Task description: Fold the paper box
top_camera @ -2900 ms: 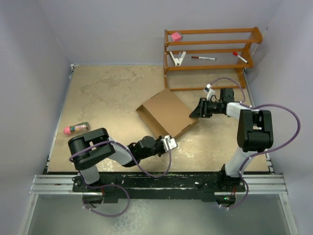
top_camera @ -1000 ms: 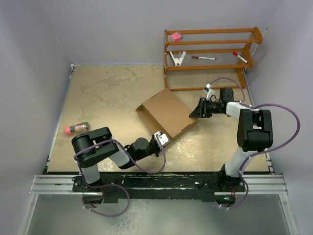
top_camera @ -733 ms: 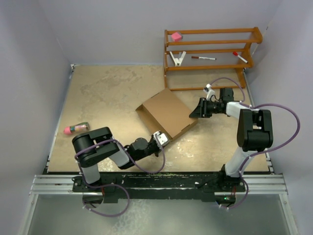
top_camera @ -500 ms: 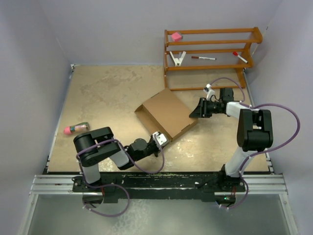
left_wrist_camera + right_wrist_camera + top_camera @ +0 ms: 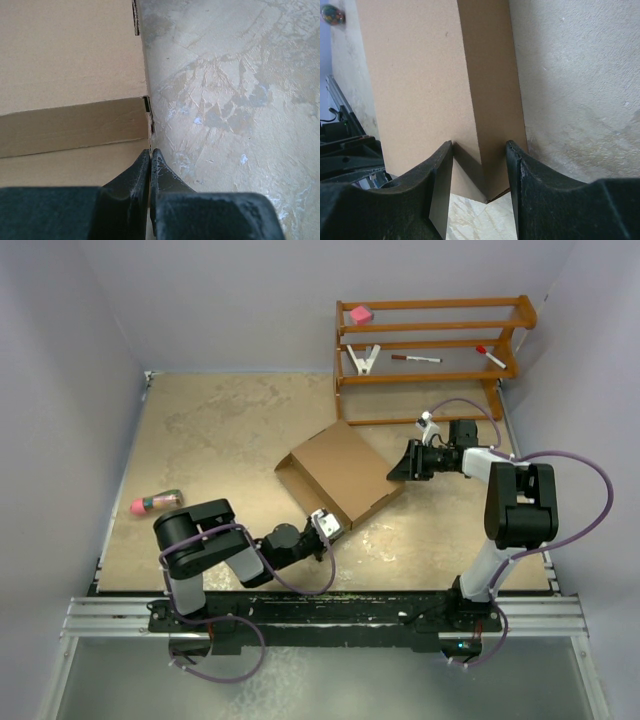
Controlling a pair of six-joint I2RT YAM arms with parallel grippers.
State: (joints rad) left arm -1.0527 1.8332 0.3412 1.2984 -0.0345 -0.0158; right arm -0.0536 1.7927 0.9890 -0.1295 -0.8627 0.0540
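The paper box [image 5: 342, 472] is a shallow brown cardboard mailer lying at an angle mid-table, its top face down flat. My left gripper [image 5: 323, 524] lies low at the box's near corner, shut. In the left wrist view its fingertips [image 5: 151, 153] meet right at the edge of the box [image 5: 70, 125], with its thin cardboard wall between them. My right gripper [image 5: 398, 469] is at the box's right corner. The right wrist view shows it [image 5: 480, 152] open, its fingers on either side of that corner of the box [image 5: 420, 80].
A wooden rack [image 5: 430, 345] stands at the back right with a pink block [image 5: 360, 313], a white clip [image 5: 363, 359] and markers on it. A pink-capped bottle [image 5: 155, 503] lies at the left. Walls close in the table on three sides.
My left gripper has drawn back to the left along the box's near edge and now sits at its near corner. The right arm and the box have hardly moved.
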